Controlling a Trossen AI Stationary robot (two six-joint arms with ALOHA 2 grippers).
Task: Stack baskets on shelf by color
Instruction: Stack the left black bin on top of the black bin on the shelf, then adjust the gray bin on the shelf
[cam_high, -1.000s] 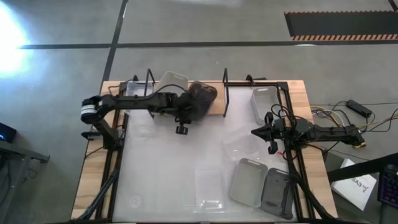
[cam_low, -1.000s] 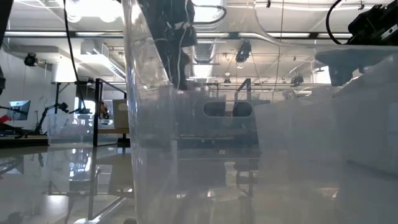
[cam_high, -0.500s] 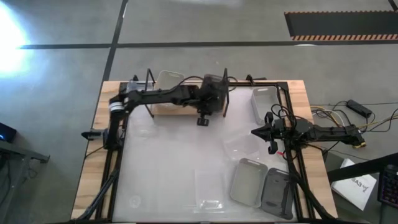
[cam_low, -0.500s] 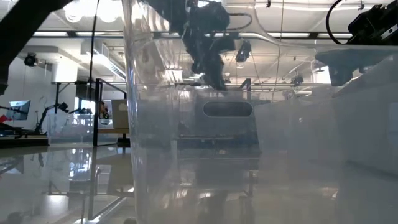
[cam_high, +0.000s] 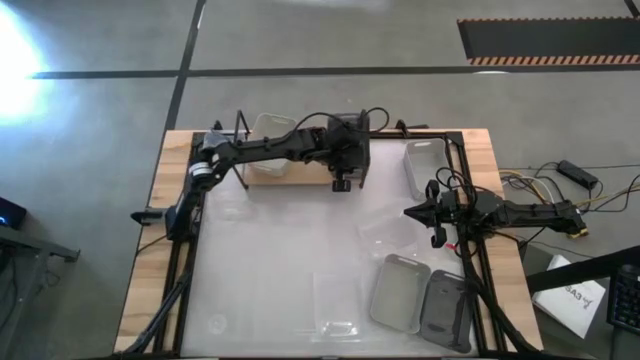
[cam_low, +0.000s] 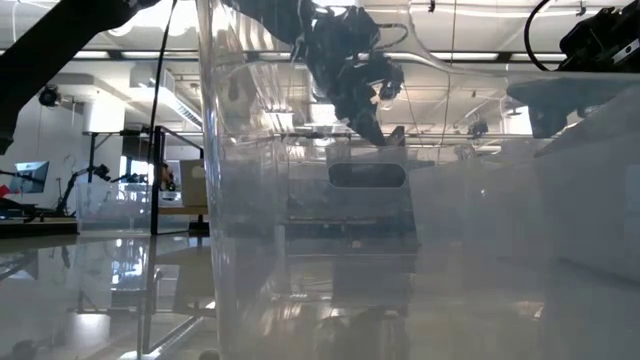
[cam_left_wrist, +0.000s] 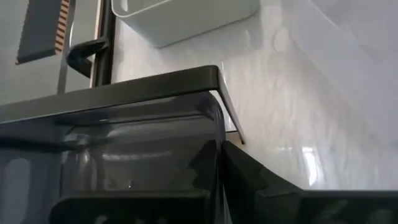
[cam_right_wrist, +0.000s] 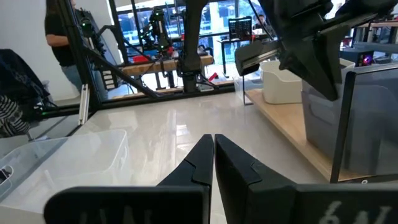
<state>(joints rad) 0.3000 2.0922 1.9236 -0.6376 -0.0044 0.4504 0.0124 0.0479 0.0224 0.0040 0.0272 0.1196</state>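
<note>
Pinching dark grey basket (cam_high: 347, 140) at shelf (cam_high: 268, 175) end: left gripper (cam_left_wrist: 219, 163).

Left gripper (cam_high: 345, 163) extended far forward, seemingly clamped, right gripper (cam_high: 418, 212) closed, hovering

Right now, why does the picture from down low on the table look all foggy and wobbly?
In the low view, a see-through basket stands right against the camera, so the room behind shows through its plastic, hazy and bent, with ceiling lights mirrored in the shiny tabletop. In the high view, a bright glare washes out the floor at the left edge.
</note>
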